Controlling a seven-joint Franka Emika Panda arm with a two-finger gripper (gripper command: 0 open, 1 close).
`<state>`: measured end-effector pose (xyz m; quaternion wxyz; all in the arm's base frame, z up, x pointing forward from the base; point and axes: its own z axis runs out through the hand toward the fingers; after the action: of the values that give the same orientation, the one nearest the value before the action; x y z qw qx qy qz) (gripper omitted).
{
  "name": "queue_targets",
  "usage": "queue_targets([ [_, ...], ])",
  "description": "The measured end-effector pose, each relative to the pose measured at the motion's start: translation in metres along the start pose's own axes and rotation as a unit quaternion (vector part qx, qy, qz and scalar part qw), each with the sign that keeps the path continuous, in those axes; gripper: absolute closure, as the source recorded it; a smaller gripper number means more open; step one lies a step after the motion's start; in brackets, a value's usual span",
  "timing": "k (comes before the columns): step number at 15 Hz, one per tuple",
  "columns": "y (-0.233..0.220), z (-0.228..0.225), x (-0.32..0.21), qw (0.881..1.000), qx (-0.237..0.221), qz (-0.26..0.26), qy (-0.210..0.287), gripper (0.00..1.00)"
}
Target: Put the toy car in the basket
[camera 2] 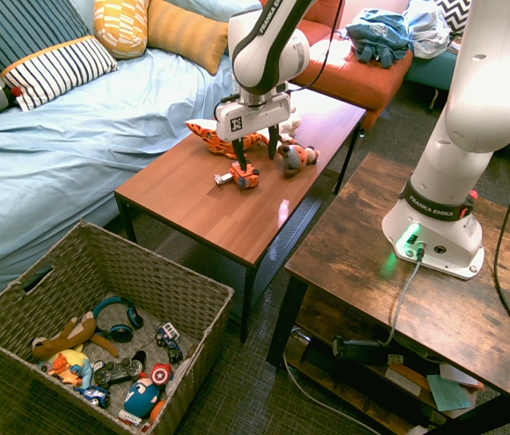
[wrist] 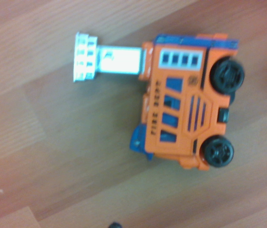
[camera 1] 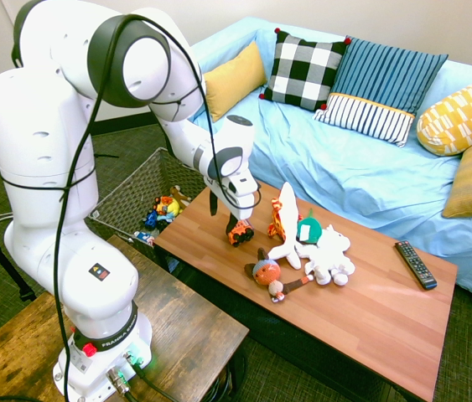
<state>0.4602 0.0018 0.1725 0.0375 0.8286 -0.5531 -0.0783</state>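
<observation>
Your open fingers (camera 2: 258,157) hover over the orange toy car (camera 2: 244,175) on the coffee table; you appear to be lining up the grasp, so lower next, straddling it, then close.

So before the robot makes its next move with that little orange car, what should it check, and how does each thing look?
1. Gripper open: ok, its fingers stand apart.
2. Toy car in the wrist camera's sight: ok, all of it shows, wheels and pale ladder included.
3. Car still to be put away: ok, it is on the coffee table.
4. Fingers lined up to grip the car: cannot tell; they are close, but the depth is unclear.
5. Basket ready to take it: ok, open-topped, toys lying inside.
6. Car already in the basket: not ok.
</observation>
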Motion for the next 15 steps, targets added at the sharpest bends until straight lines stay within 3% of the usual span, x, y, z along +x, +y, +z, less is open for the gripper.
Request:
queue_targets([
  [7,-0.026,0.041,0.028,1.000,-0.002,0.028,-0.008,0.00],
  [8,-0.028,0.042,0.030,1.000,0.000,0.029,-0.009,1.00],
  [15,-0.042,0.059,0.038,1.000,-0.001,0.025,-0.011,1.00],
])
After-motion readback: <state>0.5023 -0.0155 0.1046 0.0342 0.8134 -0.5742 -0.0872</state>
